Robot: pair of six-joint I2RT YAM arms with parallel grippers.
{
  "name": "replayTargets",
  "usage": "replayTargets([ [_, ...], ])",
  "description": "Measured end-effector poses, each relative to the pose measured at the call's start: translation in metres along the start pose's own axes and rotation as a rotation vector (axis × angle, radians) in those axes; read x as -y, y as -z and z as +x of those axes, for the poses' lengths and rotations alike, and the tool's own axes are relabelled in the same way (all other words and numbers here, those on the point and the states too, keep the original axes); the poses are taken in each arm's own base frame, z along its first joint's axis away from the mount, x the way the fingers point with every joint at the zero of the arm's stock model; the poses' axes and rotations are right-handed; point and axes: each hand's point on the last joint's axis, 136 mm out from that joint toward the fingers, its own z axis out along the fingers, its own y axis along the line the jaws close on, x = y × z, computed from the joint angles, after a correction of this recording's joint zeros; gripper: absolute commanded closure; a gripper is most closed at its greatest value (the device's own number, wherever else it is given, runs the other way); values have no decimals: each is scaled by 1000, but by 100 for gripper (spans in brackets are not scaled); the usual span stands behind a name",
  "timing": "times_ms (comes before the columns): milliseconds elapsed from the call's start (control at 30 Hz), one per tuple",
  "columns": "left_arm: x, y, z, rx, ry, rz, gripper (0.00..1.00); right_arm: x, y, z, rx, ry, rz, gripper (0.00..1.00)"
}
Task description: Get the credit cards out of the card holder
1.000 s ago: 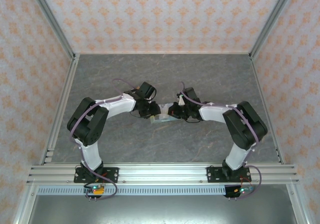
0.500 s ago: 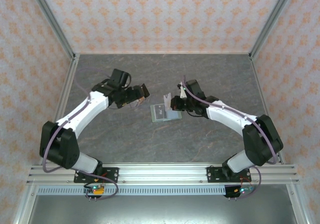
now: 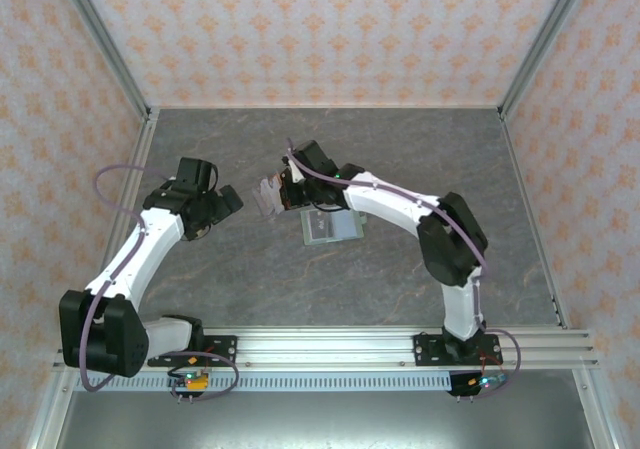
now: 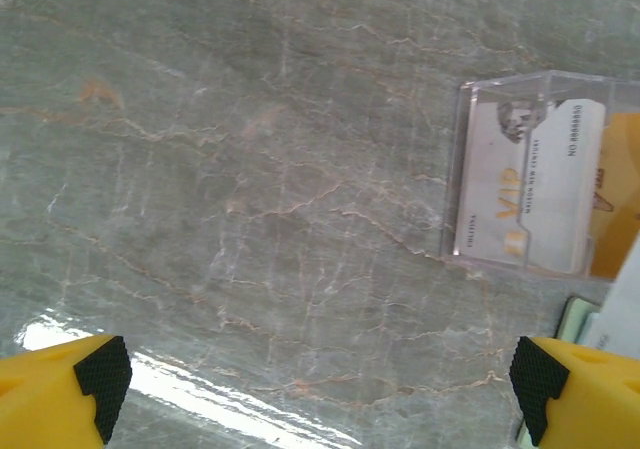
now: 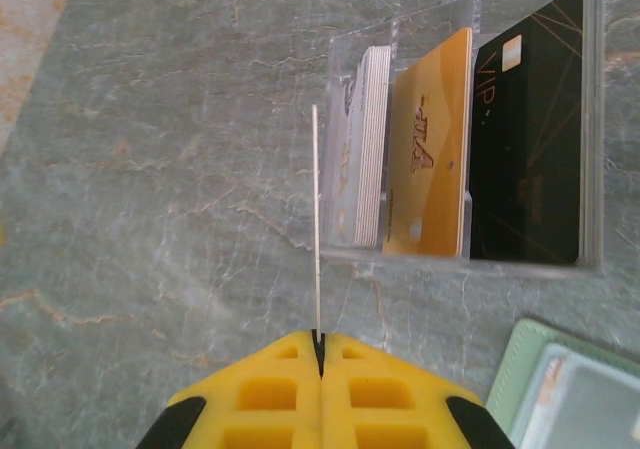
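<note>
Right hand (image 5: 320, 344) swung left, pinching credit card (image 5: 316, 219) edge-on; card holder (image 5: 545, 389) beside it; left hand (image 4: 320, 376) spread wide.

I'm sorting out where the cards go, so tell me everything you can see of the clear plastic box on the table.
The clear box is a plastic tray with thin walls and dividers, resting on the gray marbled table. Side by side in it sit a stack of whitish cards, a golden card and a black card marked VIP. A thin card pinched in the shut right gripper stands just beside its wall; whether they touch is unclear.
</note>
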Motion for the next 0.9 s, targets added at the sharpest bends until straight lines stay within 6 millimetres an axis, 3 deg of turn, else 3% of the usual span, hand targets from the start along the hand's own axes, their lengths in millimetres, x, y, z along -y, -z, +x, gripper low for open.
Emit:
replayTargets([
  [200,-3,-1,4,-7,0,-4,0,3,-23,-10,-23,-7,26,100],
  [467,-4,-4,10,-31,0,2,0,0,-30,-21,-19,-5,31,100],
  [667,-5,-6,16,-51,1,9,0,5,-42,-18,-48,14,44,100],
  [900,-7,-9,22,-69,7,7,0,7,-42,-10,-95,48,56,79],
])
